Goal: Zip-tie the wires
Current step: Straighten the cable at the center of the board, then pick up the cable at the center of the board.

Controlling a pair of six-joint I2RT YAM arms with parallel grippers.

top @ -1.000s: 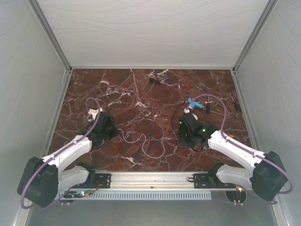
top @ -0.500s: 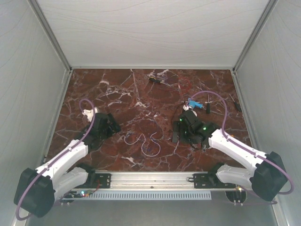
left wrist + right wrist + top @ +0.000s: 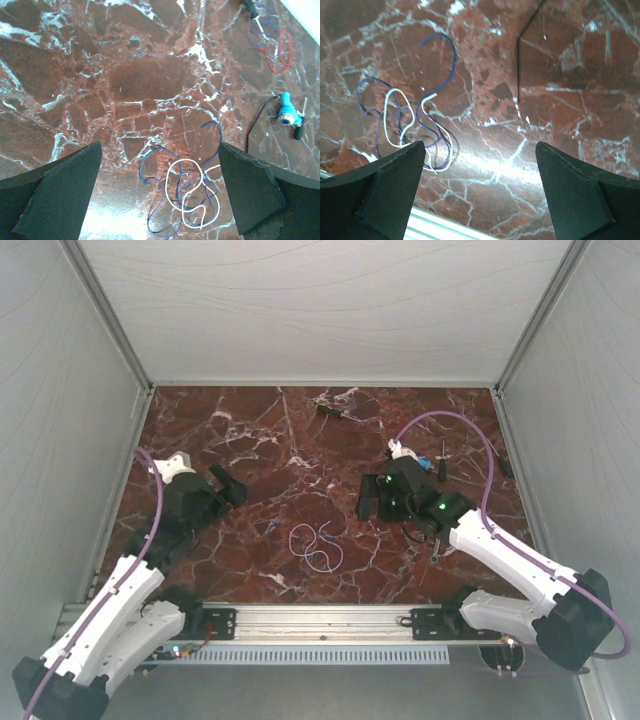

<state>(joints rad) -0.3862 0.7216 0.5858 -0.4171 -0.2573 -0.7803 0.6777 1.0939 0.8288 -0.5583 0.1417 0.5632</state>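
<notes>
The wires [image 3: 315,540] lay loose on the desk [image 3: 260,430] (no tie on them). The left end effector [image 3: 228,490] and right end effector [image 3: 370,502] flanked them, both wide open and empty; tying not yet begun.

The wires [image 3: 315,540] are a small, loose tangle of very thin strands, blue-purple and white, lying flat and spread out. The white strand curls into rounded loops rather like a figure eight, and the blue-purple ones weave through it [image 3: 186,192]. One blue strand arcs out of the tangle to a free end [image 3: 451,55]. They lie just beyond the metal rail [image 3: 320,618], about opposite its middle.
</notes>
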